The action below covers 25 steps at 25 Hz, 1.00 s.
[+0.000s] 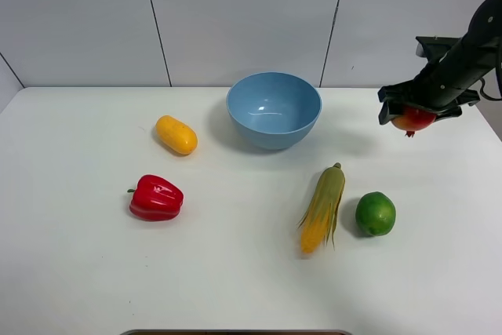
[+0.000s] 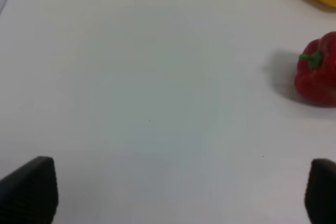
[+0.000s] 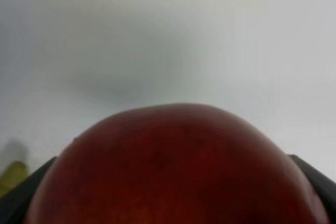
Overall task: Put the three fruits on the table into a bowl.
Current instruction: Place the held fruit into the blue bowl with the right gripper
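Shows pomegranate (image 1: 413,120) clamped aloft in right gripper (image 1: 423,109), right of empty bowl (image 1: 274,136); left gripper (image 2: 176,190) wide open, holding nothing; lime (image 1: 376,213) and mango (image 1: 176,135) not yet off table (image 1: 235,272).

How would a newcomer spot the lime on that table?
Start at the light-blue bowl on the white table. Nearer the camera and further right lies a corn cob. The lime sits just right of it, the only round green thing.
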Available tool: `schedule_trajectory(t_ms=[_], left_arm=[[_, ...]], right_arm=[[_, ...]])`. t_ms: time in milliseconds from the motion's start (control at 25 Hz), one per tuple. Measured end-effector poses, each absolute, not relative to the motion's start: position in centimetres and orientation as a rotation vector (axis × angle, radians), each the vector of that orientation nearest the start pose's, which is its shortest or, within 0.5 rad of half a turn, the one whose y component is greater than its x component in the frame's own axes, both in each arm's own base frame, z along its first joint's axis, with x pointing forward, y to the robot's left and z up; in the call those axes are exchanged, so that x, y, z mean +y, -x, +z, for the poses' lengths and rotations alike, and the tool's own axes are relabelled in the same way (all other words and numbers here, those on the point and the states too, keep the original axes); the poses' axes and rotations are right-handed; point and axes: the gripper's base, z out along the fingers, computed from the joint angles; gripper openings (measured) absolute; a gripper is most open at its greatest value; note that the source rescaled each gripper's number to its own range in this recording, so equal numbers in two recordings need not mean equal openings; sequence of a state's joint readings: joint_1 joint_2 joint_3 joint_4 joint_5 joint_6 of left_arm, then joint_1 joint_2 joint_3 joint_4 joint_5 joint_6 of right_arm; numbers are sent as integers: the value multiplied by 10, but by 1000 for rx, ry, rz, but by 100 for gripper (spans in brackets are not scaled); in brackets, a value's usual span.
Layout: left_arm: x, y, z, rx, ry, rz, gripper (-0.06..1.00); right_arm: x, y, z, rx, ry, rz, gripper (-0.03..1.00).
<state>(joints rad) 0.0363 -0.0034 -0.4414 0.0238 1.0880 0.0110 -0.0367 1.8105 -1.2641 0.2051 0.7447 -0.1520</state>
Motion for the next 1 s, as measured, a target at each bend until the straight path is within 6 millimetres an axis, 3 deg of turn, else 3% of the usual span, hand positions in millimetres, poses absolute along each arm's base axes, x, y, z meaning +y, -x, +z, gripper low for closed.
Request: schedule_trajectory(t_ms=[120, 560, 760, 1000], left_arm=[[2, 0, 259, 2127, 28, 57, 82], [2, 0, 259, 2127, 28, 57, 83], [2, 0, 259, 2127, 28, 57, 82], [2, 0, 259, 2127, 28, 57, 82]], right_arm=[[15, -372, 225, 2701, 66, 229, 25], [113, -389, 264, 2468, 405, 311, 25], [144, -410, 254, 2449, 475, 334, 25], [163, -434, 220, 2476, 498, 347, 25]])
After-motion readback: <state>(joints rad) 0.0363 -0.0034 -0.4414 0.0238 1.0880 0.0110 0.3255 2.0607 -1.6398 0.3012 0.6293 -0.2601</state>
